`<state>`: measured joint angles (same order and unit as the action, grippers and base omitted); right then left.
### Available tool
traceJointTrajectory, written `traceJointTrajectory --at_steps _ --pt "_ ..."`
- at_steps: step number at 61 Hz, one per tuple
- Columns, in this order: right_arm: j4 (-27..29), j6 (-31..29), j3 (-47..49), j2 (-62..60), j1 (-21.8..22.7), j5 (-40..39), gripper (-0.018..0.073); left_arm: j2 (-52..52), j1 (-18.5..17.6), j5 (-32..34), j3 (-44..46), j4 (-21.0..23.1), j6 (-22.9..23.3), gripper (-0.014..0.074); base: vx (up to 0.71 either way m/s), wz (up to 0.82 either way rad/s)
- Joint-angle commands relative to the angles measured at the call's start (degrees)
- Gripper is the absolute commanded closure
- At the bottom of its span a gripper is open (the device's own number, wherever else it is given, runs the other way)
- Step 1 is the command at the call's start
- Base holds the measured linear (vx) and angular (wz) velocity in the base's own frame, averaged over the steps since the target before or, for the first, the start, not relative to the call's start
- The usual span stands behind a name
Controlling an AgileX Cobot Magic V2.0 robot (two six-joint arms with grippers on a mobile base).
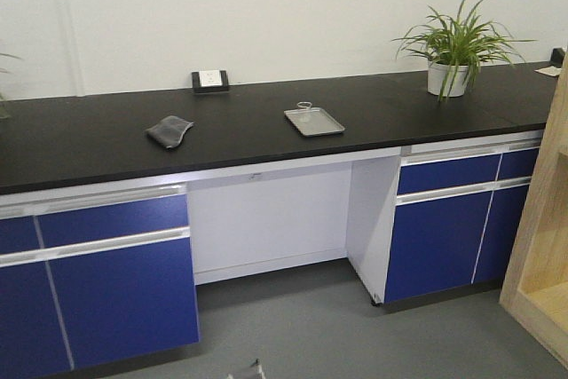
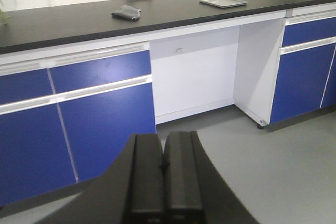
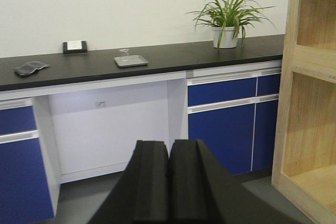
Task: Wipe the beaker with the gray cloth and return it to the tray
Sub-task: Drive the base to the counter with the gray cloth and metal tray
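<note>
Glass beaker (image 1: 304, 109) stands in a far corner of the tray (image 1: 321, 124), with the gray cloth (image 1: 169, 130) well apart; no fingers show. Left wrist: left gripper (image 2: 164, 166) has its pads pressed together and is empty, cloth far beyond. Right wrist: right gripper (image 3: 169, 182) is likewise closed, tray far ahead. Approaching without parting them could topple the slippery beaker.

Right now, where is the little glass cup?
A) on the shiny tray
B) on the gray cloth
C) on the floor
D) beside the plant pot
A: the beaker stands on a back corner of the tray, well apart from the gray cloth on the counter.
</note>
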<state>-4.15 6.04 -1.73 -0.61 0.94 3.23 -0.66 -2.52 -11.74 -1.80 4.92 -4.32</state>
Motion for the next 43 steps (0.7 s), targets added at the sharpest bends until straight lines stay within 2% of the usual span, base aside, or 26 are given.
traceJointTrajectory --at_steps 1,43 --pt "-0.17 -0.16 -0.84 -0.33 0.20 -4.72 0.0567 -0.75 -0.06 4.38 0.37 0.23 0.48 0.0602 0.42 -0.19" --pt "-0.17 -0.16 -0.84 -0.33 0.20 -4.72 0.0567 -0.75 -0.06 4.38 0.37 0.23 0.48 0.0602 0.45 -0.13"
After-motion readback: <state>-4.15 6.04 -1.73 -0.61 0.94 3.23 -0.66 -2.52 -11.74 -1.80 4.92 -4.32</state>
